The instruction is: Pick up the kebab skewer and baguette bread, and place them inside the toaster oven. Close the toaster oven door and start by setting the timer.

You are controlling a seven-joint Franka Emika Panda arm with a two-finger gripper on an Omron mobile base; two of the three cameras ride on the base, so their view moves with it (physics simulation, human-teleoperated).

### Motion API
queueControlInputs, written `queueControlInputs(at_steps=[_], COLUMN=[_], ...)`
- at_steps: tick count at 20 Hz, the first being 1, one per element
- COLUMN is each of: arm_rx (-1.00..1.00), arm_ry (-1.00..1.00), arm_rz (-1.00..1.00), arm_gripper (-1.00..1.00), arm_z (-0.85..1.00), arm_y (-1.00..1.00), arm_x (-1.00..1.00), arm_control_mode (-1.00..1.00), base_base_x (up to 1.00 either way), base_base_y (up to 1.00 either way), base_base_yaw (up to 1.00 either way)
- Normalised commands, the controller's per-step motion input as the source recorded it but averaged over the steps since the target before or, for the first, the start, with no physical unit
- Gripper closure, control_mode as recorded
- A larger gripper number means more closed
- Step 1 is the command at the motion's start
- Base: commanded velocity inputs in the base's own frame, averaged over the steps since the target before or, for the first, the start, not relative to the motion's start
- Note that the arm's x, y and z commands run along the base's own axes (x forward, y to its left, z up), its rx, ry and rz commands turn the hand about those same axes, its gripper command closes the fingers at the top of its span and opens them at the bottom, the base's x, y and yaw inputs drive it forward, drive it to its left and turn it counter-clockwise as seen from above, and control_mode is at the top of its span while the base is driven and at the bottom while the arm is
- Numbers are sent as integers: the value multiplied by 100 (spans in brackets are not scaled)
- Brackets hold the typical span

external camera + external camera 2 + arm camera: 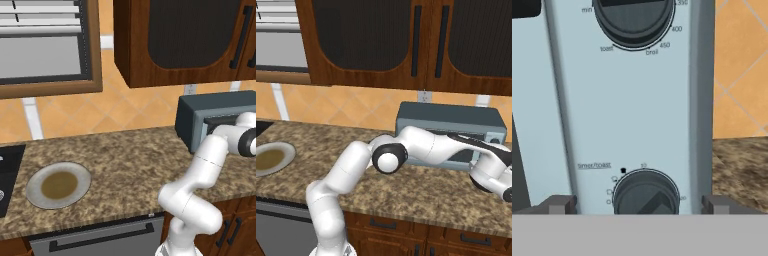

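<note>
The toaster oven (pixel 197 117) (pixel 451 116) stands on the counter at the right, against the wall. Its door (pixel 220 123) looks shut. My arm reaches across the oven's front to the control panel (pixel 627 115) at its right end. In the hand view my gripper (pixel 639 206) is open, facing the timer knob (pixel 646 192). One fingertip (pixel 559 205) stands to the knob's left and the other to its right, both apart from it. The temperature knob (pixel 634 20) is above. The kebab skewer and baguette bread are out of view.
A grey plate (pixel 35 182) (pixel 287 150) with a brown centre lies on the granite counter (pixel 135 165) at the left. A dark stove edge (pixel 10 170) is beyond it. Dark wooden wall cabinets (pixel 406 45) hang above the oven.
</note>
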Motion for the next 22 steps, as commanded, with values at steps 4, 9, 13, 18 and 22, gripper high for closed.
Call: queueControlInputs(at_steps=[4,9,13,18,22], arm_rx=[0,0,0,0,8], arm_ry=[0,0,0,0,0], arm_rz=[0,0,0,0,0], arm_gripper=[100,100,100,100,100], arm_z=[0,0,0,0,0], arm_y=[0,0,0,0,-1], arm_x=[0,0,0,0,-1], arm_control_mode=[-100,-100,-100,-100,-100], base_base_x=[0,0,0,0,0], base_base_y=[0,0,0,0,0], base_base_yaw=[0,0,0,0,0])
